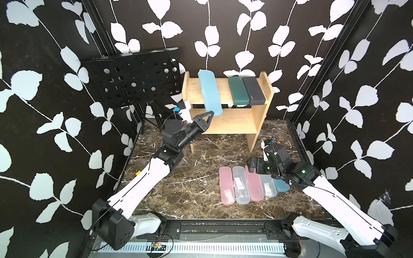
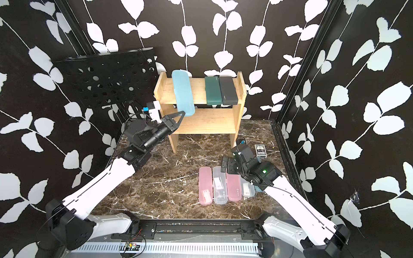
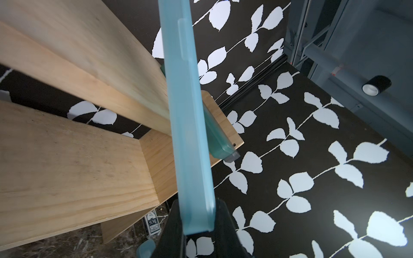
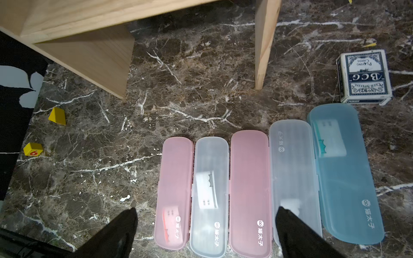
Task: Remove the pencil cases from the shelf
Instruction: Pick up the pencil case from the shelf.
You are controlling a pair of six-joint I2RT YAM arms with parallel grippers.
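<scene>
Black wallpaper with white leaves all round, dark veined marble tabletop (image 1: 190, 185) underneath. At the back stands the shelf (image 1: 225, 125), with a black perforated music stand (image 1: 134, 80) beside it.

The left gripper (image 1: 209, 116) is pinched tight on the near end of a light blue case (image 1: 210, 92). That case runs front to back across the top board and sticks out past the front edge. The left wrist view shows it edge-on between the fingers (image 3: 223, 223). Can't tell if its far end is touching the board.

At the right end of the same board, the dark green case (image 1: 238, 90) and dark grey case (image 1: 253, 90) lie side by side, touching, with their near ends poking over the front edge.

Down on the marble in front of the shelf there's a tidy row, long sides together: pink case (image 4: 174, 192), clear case (image 4: 210, 194), second pink case (image 4: 250, 192), second clear case (image 4: 292, 174), second light blue case (image 4: 344, 174).

The right gripper (image 4: 206, 210) hangs over that row with its jaws spread wide.

A card box (image 4: 364, 76) sits just beyond the blue end of the row, and two small yellow pieces (image 4: 57, 116) lie well off to the other side
</scene>
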